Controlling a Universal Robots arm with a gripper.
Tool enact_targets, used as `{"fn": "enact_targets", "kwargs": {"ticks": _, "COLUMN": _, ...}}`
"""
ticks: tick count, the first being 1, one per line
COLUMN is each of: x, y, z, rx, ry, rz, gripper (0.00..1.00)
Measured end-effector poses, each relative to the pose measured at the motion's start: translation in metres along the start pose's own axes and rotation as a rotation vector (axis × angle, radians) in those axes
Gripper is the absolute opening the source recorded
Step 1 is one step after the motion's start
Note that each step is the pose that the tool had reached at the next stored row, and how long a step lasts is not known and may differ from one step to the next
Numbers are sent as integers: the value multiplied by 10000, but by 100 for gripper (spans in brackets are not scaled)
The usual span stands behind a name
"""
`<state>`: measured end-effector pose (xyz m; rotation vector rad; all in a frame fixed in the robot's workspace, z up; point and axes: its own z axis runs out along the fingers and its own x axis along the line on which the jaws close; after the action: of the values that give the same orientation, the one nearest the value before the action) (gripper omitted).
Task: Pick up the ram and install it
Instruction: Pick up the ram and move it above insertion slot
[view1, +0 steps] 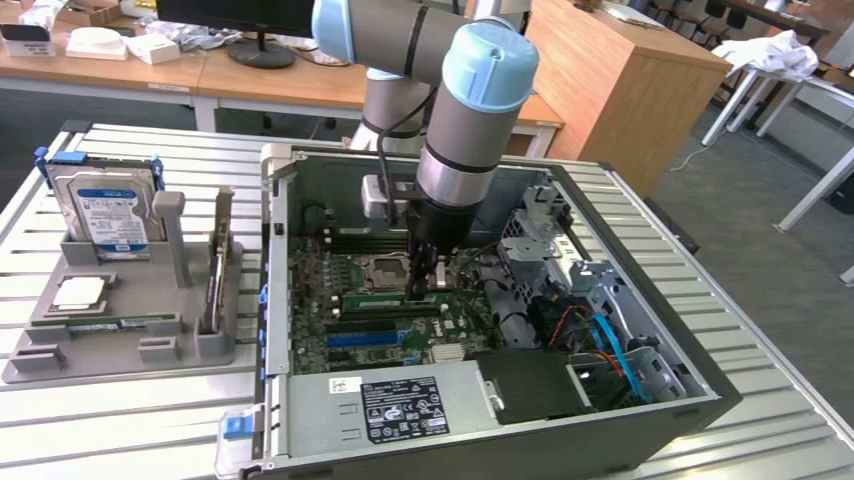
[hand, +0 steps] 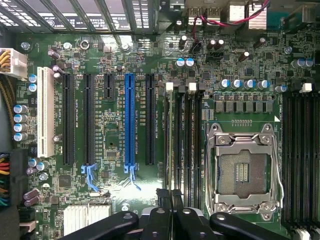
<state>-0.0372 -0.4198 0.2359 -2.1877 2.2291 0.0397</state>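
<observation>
The gripper (view1: 424, 289) has its fingers squeezed shut, tips at one end of the ram (view1: 383, 298), which stands on edge in a motherboard (view1: 315, 300) slot. It looks thin, light, stiff and breakable; hold its flat sides.

arm (view1: 461, 160): thick silver-grey tubes, there it is | joint caps (view1: 491, 62): pale blue, rounded | cable (view1: 384, 140): thin, black, running along the tube | box (view1: 382, 195): pale grey, at the wrist | pincer (view1: 424, 288): black, slim fingers, and look, glossy link bars (hand: 100, 225) with round pivots
</observation>
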Motion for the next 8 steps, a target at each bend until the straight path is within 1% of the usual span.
{"fn": "enact_targets", "kwargs": {"ticks": 8, "x": -3, "y": 0, "z": 15, "rx": 1, "ry": -4, "rz": 0, "gripper": 11}}
